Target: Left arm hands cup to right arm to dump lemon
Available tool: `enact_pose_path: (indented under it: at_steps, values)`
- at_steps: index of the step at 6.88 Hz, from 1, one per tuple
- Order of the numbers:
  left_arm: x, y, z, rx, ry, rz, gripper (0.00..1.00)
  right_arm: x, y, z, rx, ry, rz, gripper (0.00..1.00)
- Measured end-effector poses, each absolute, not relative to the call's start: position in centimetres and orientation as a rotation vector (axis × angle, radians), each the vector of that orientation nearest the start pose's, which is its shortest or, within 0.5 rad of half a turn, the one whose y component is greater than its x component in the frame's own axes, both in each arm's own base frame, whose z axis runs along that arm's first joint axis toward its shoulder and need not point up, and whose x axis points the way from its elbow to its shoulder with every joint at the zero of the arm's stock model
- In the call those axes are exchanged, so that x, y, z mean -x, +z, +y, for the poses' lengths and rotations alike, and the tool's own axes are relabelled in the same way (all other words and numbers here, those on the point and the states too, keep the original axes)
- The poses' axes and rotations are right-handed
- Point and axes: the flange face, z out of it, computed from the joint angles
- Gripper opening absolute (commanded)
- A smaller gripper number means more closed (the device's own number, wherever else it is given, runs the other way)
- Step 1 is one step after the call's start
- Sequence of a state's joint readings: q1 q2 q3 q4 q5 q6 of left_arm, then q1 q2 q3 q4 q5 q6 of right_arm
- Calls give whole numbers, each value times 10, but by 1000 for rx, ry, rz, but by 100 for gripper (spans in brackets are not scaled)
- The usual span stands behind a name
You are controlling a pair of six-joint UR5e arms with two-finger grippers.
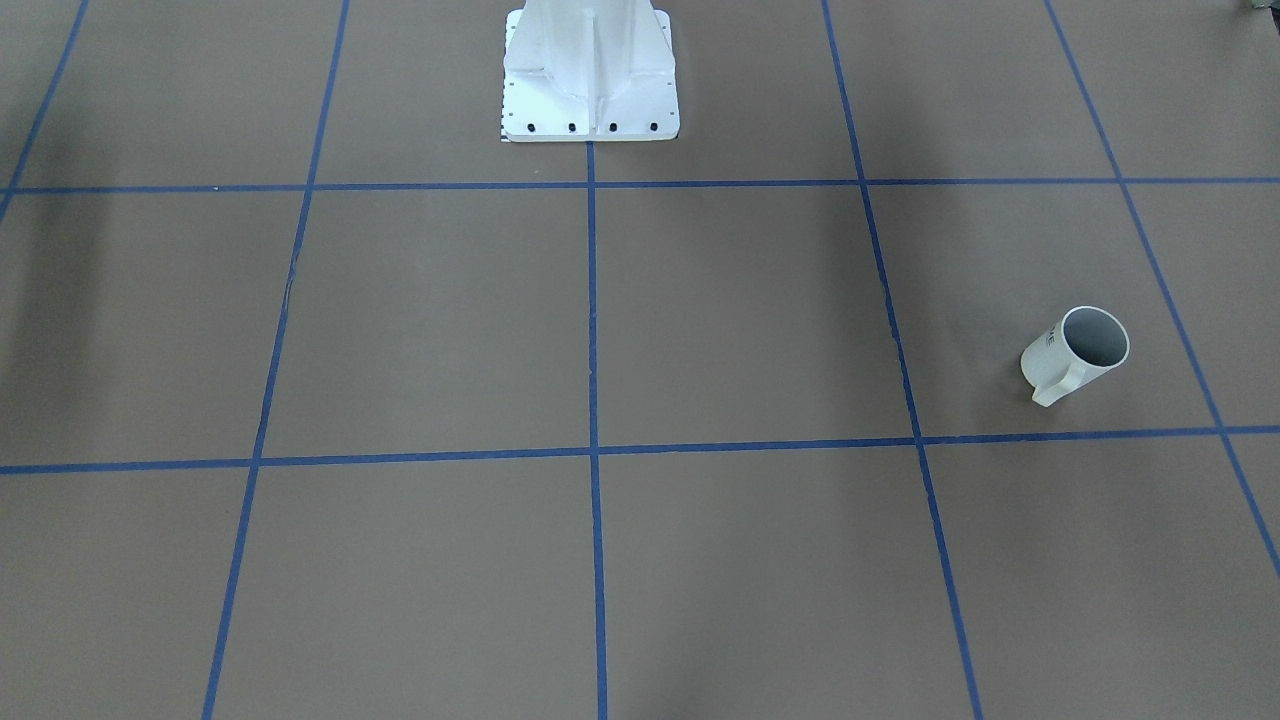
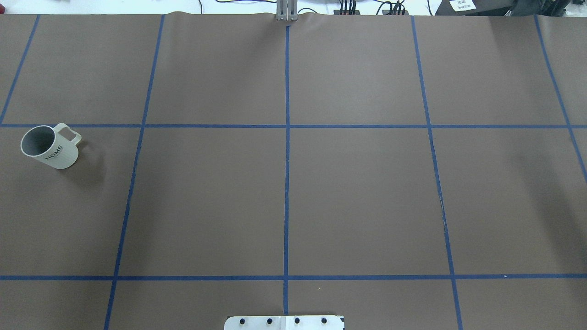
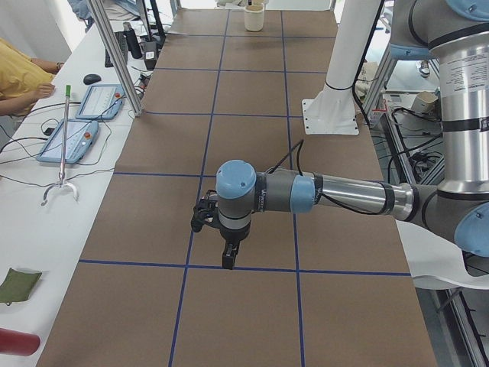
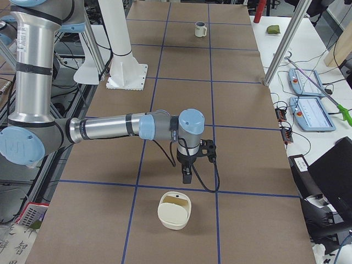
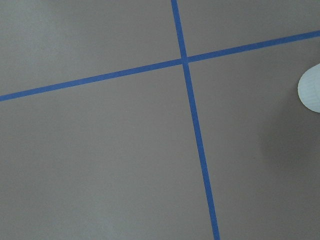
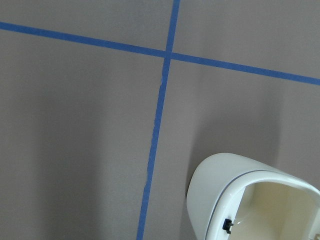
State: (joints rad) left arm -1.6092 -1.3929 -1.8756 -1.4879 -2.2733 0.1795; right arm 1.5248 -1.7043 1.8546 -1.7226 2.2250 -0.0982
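The white ribbed cup [image 2: 50,145] with "HOME" lettering stands upright on the brown table at the robot's left, its handle turned to the far side. It also shows in the front view [image 1: 1075,355] and far off in the right side view [image 4: 201,28]. Its grey inside looks empty and no lemon shows. A white ribbed edge [image 5: 311,95] at the left wrist view's right border seems to be the cup. The left gripper [image 3: 228,252] hangs above the table. The right gripper [image 4: 187,173] hangs above the table behind a cream container [image 4: 175,210]. I cannot tell whether either gripper is open or shut.
The cream container also shows in the right wrist view [image 6: 250,195] and far off in the left side view [image 3: 254,15]. The white robot base [image 1: 590,80] stands mid-table. Teach pendants [image 3: 76,126] and an operator [image 3: 19,76] are at a side bench.
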Motion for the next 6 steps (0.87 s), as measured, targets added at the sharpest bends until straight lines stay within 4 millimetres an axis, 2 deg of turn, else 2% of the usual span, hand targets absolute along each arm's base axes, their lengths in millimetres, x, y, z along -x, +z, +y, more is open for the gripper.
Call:
enact_pose_path:
  at_steps: [3,5,6]
  values:
    - [83,599,-414,-132,153,722,100,-53,601,-435,-23,-141,-655,100]
    - [82,596,-416,-141,154,728,100,-52,584,-438,-57,-152,-656,100]
    - [82,589,-420,-161,160,727,100,-52,568,-443,-89,-161,-656,100]
